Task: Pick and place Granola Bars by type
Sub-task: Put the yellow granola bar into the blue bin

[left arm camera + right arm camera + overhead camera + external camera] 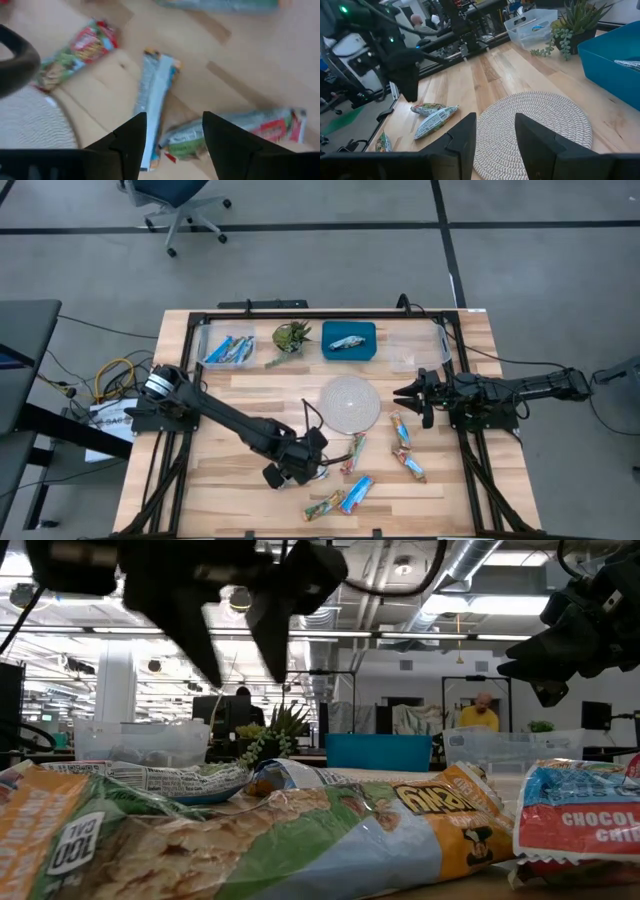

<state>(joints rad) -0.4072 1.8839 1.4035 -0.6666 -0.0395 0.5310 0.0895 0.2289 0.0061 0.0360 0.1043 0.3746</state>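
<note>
Several wrapped granola bars lie flat on the near half of the table: one, a blue one, a green one and two farther right. My left gripper hangs open above this group. In its wrist view a silver-blue bar and a green bar lie under the fingers, untouched. Blue bars sit in the clear bin, and a silver-green one sits in the blue tray. My right gripper waits open at the mat's right side.
The round woven mat lies mid-table. A leafy plant stands between the bin and the tray. A second clear bin sits at the far right. Dark frame rails run along the table's left and right edges. People show in the room beyond.
</note>
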